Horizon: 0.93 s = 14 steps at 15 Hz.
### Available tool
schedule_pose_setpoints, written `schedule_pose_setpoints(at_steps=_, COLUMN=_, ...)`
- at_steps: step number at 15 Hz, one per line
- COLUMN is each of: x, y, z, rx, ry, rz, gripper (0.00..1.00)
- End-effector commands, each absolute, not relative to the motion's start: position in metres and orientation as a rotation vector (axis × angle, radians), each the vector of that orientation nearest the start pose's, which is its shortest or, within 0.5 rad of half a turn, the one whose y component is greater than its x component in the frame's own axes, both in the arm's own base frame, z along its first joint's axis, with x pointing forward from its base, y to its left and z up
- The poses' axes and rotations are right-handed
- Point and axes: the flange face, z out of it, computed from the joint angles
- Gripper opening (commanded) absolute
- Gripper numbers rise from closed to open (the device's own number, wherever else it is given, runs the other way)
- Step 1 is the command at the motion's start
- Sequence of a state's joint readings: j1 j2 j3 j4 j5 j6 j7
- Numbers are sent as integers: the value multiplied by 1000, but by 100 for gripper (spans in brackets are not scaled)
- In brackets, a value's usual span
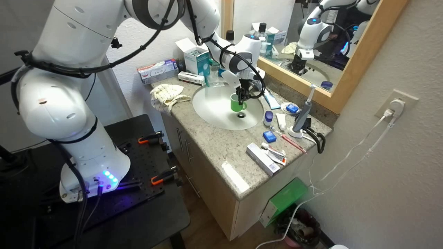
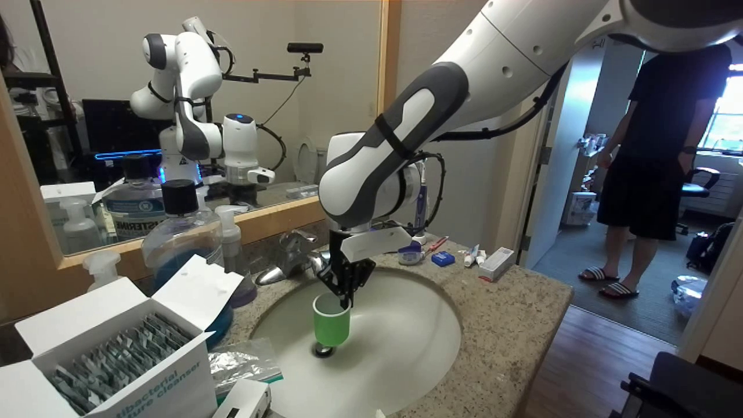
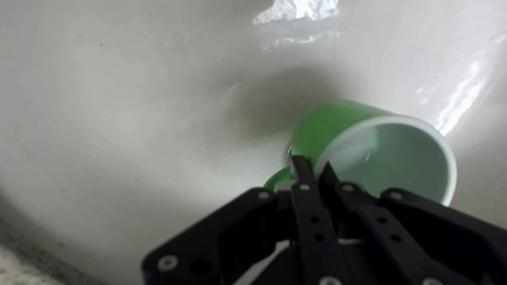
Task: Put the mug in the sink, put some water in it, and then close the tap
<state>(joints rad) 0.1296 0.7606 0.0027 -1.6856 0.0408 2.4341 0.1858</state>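
Your tool (image 3: 315, 168) is closed on the rim of the green mug (image 2: 331, 326): in the wrist view one finger (image 3: 329, 178) sits within its pale interior and the partner outside, next to the handle (image 3: 277, 176). The mug is just below the tool, close to upright with its mouth up, within the round white sink (image 2: 400, 348); whether its base touches down, you cannot tell from these angles. The drain (image 2: 323, 350) shows by the mug's foot, below the tool. Just beside your tool, toward the mirror (image 2: 336, 87), stands the chrome tap (image 2: 291, 253) on the speckled worktop (image 2: 493, 313). To one side of the tool, past the sink's edge, you have an opened box of sachets (image 2: 168, 380) and a black-capped bottle (image 2: 186, 239); across on the opposite side lie a small blue box (image 2: 443, 259) and a slim carton (image 2: 497, 264), with an electric toothbrush (image 1: 303, 116) upright near the mirror. Well beyond the tool, in an exterior view, a person (image 2: 656, 151) in dark clothes and striped sandals stands past an open door (image 2: 560, 151).
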Motion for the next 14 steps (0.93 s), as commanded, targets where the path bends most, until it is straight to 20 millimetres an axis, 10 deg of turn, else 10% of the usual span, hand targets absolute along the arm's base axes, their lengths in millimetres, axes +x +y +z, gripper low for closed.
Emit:
schedule_pose_setpoints(at_steps=1, x=678, y=92, z=158, rx=-3116, ry=155, rz=48, gripper=2)
schedule_pose_setpoints(at_steps=14, x=665, y=52, z=122, rx=-3128, ry=233, rz=133, gripper=2)
